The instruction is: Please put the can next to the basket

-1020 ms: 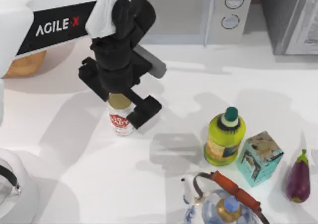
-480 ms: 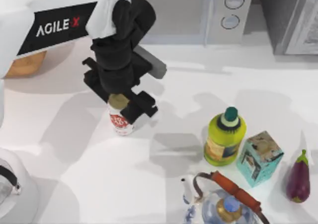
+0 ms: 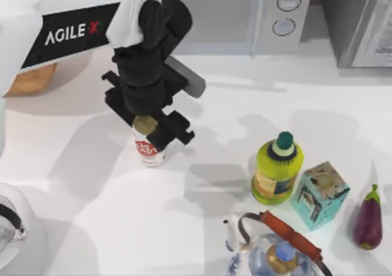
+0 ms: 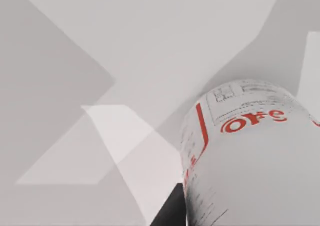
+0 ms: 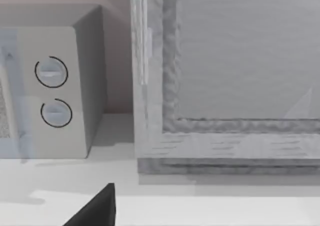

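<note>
Between your left gripper (image 3: pixel 147 122) jaws stands the can (image 3: pixel 147 144) (upright on the table (image 3: pixel 92 215)), clamped near its gold top.

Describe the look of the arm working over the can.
The left arm has a white shell bearing a black panel with white AGILE lettering and a red X. Its wrist is black and blocky, ending in the left gripper, a black two-finger unit with flat rectangular fingers.

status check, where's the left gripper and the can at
Left gripper down over the can, fingers around its top. Can upright on the table, apart from the basket at far left. Path between looks open.
</note>
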Controlling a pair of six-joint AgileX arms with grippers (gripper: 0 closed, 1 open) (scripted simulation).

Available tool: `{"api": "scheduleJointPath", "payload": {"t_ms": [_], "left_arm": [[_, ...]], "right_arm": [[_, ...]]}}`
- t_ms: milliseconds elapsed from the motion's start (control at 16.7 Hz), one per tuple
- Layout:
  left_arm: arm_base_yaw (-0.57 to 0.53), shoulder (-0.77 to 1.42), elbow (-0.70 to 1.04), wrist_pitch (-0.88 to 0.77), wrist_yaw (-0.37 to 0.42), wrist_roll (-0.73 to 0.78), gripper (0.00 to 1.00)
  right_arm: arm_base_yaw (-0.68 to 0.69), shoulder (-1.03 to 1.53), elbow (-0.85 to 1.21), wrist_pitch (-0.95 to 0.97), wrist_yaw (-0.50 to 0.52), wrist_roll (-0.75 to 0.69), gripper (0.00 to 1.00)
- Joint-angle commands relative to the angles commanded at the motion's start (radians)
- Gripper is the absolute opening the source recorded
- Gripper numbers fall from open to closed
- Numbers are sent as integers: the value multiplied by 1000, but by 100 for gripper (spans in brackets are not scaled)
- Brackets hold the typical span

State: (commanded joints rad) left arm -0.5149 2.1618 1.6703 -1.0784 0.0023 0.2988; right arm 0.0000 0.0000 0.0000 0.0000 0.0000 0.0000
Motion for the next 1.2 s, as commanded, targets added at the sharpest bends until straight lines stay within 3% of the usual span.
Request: {"api": "scheduleJointPath", "payload": {"t_ms": [600, 780, 960, 1200], "left_arm": [[36, -16, 3, -32, 22, 24, 0], [166, -95, -7, -99, 78, 76, 0], [380, -177, -19, -156, 124, 123, 0], [661, -227, -45, -154, 113, 136, 0]], "right_arm": [[0, 0, 0, 0, 0, 0, 100], [0, 0, 0, 0, 0, 0, 100], [0, 0, 0, 0, 0, 0, 100], [0, 0, 0, 0, 0, 0, 100]]}}
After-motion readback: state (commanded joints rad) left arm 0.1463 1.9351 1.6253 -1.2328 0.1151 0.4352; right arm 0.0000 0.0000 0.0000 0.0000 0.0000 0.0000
